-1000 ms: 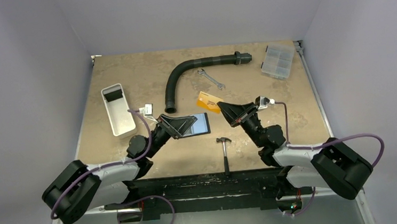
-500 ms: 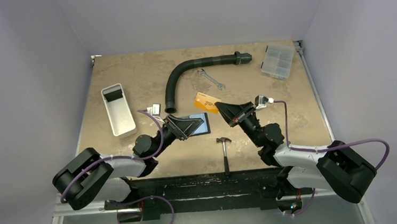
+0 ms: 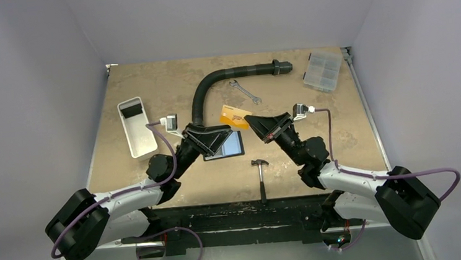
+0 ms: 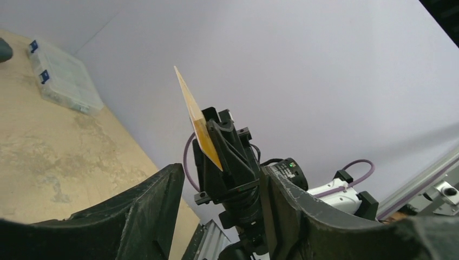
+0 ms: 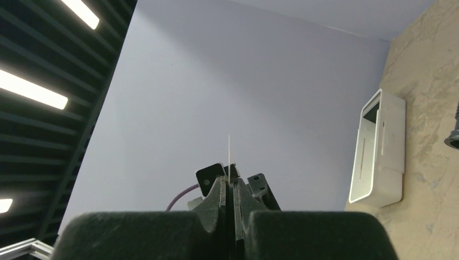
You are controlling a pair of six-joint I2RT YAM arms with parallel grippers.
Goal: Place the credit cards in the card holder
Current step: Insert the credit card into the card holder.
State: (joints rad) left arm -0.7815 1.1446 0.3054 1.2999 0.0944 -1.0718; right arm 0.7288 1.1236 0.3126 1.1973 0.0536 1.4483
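My right gripper [image 3: 250,121] is shut on an orange credit card [image 3: 234,113] and holds it above the table. It shows edge-on as a thin pale line in the right wrist view [image 5: 229,154], between the closed fingers [image 5: 234,189]. The black card holder [image 3: 228,147] lies open on the table, its glossy bluish inside facing up. My left gripper [image 3: 208,135] hovers over its left part, tilted up, jaws open and empty. The left wrist view [image 4: 222,179] looks through the gap at the right gripper [image 4: 224,149] and its card [image 4: 197,116]. No dark cards are clearly visible.
A white tray [image 3: 140,140] with something dark at its far end stands at the left and shows in the right wrist view [image 5: 379,157]. A black curved hose [image 3: 212,85], a wrench [image 3: 245,91] and a clear compartment box [image 3: 323,70] lie farther back. A hammer [image 3: 261,177] lies near the front.
My right gripper has carried the orange card a little up and to the left. My left gripper has risen slightly over the card holder, still open.
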